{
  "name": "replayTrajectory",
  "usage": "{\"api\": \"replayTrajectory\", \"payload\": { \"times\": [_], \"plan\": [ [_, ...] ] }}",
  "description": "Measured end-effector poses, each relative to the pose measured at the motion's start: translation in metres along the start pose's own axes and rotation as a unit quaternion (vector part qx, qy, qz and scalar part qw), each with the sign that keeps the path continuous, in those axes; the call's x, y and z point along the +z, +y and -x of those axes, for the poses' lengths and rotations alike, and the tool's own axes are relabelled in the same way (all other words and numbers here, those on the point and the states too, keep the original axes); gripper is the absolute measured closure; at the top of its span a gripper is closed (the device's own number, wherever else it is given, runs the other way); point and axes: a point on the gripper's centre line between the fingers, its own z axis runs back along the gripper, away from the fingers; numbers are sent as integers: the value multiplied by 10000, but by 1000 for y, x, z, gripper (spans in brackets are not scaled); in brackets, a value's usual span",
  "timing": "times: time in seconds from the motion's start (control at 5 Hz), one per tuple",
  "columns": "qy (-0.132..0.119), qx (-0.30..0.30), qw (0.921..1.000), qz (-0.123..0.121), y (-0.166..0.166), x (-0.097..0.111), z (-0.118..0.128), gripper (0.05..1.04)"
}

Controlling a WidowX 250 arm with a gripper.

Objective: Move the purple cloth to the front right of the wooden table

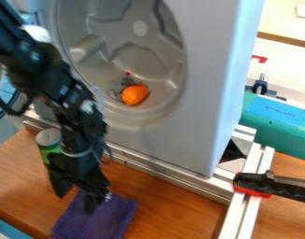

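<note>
Pincer [76, 201] wide, nothing held, hangs over purple cloth [105, 217] on wooden bench [173, 198]. Green can [49, 144] stands just beside the arm, near the metal rail [161, 169]. Round orange item [135, 95] lies inside the grey drum [120, 51] of the white machine [213, 70].

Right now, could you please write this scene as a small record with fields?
gripper: open, pointing down at the purple cloth; contact unclear
cloth: on the wooden table
can: green, partly behind the arm
drum: holds an orange thing and small grey and red bits
clamp: black and red, at the metal rail
</note>
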Motion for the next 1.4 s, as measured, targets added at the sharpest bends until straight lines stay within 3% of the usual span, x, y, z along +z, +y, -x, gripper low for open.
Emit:
{"api": "replayTrajectory", "payload": {
  "times": [0.2,0.4,0.6,0.8,1.2,1.4],
  "plan": [
    [37,211,9995,-248,-2,-13,-8,84],
    [263,469,9974,-489,4,-17,-11,84],
    [414,567,9962,-519,4,-25,-13,84],
    [627,512,9961,-355,-10,-43,-6,83],
    [631,-87,9979,88,-53,-51,-8,84],
    [464,-93,9972,573,-77,-50,-14,83]
  ]
}}
